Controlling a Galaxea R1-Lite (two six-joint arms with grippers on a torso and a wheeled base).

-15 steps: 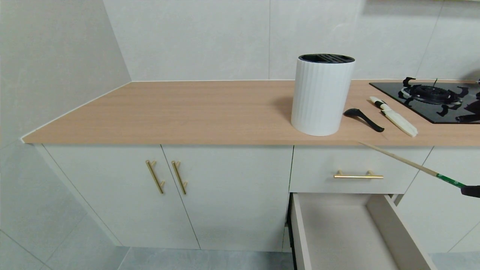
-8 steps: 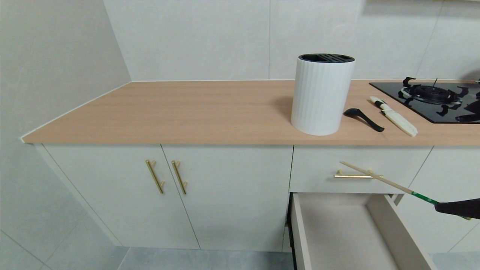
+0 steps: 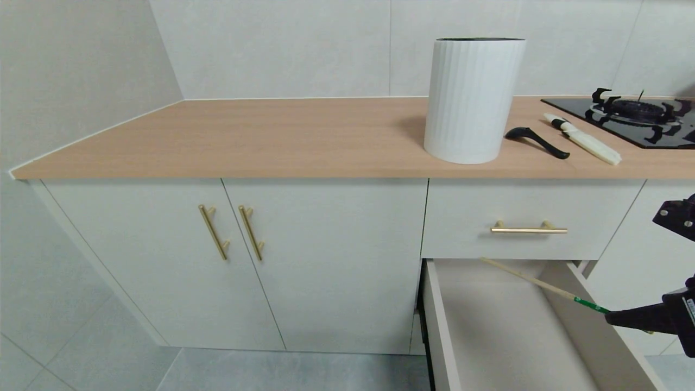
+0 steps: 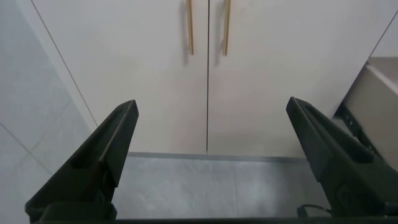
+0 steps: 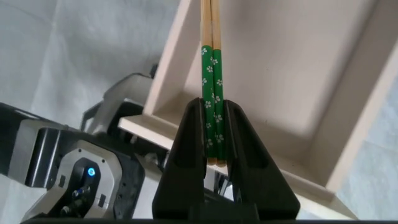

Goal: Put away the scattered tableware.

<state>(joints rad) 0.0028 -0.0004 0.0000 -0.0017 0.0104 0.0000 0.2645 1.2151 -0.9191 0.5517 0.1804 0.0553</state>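
Observation:
My right gripper (image 3: 616, 317) is shut on a pair of wooden chopsticks (image 3: 535, 282) with green ends, held slanting over the open lower drawer (image 3: 445, 336) at the lower right. In the right wrist view the chopsticks (image 5: 209, 87) sit between the gripper (image 5: 211, 134) fingers, pointing into the drawer (image 5: 280, 74). On the wooden counter (image 3: 271, 136) lie a black spoon (image 3: 537, 142) and a cream-handled knife (image 3: 583, 145), right of a white ribbed holder (image 3: 469, 100). My left gripper (image 4: 208, 149) is open, low in front of the cabinet doors (image 4: 208, 68).
A black gas hob (image 3: 632, 117) sits at the counter's far right. A shut drawer with a gold handle (image 3: 529, 230) is above the open one. Two cabinet doors with gold handles (image 3: 231, 231) stand to the left. Grey floor tiles lie below.
The head camera has lowered. My right gripper has carried the chopsticks down from counter-edge height to over the open drawer.

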